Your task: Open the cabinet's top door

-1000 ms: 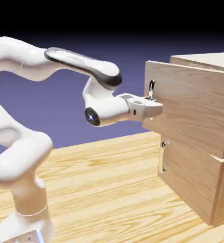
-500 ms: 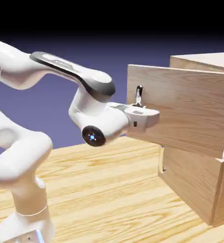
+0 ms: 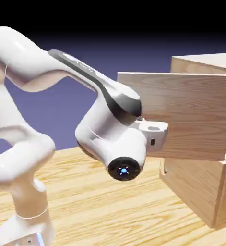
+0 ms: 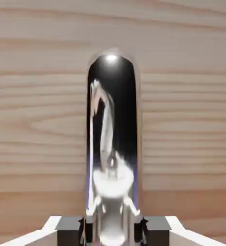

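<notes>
Gripper (image 4: 113,230) jaws clamped on handle (image 4: 113,144) of top door (image 3: 191,115), giving pull point far from hinge; door swung out from cabinet (image 3: 201,187), partly open, at bench (image 3: 110,211) right edge

Light wood-grain box-shaped cabinet (image 3: 201,65) is sitting at the exterior view's right, on the table. Its upper wood-grain panel, the top door (image 3: 191,115), is standing swung well out from the cabinet front, free edge pointing toward the exterior view's left, hinge side staying at the cabinet's right. The curved shiny silver bar handle (image 4: 112,144) is filling the hand view's middle, running upright against the door's wood.
</notes>
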You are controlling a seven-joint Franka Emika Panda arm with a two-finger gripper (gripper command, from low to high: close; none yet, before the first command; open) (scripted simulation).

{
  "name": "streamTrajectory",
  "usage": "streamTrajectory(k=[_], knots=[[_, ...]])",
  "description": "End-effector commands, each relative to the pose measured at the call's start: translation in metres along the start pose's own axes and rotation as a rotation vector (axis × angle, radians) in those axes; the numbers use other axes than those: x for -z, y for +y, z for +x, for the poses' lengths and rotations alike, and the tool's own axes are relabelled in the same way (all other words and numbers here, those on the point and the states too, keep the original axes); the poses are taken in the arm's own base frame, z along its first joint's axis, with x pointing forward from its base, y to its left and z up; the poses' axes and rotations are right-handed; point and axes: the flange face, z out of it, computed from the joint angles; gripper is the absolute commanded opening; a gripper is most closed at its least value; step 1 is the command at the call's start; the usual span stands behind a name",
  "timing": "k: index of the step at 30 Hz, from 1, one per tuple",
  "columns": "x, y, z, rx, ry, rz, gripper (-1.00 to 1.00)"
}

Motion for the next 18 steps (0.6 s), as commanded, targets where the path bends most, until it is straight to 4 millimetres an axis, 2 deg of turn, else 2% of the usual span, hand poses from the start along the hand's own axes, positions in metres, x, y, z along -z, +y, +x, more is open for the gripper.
streamTrajectory(k=[1,9,18], knots=[[0.008,0.003,0.003,0.000,-0.018,0.019,-1.00],[0.063,0.028,0.028,0.000,-0.157,0.158,-1.00],[0.109,0.059,0.059,0.000,-0.290,0.290,-1.00]])
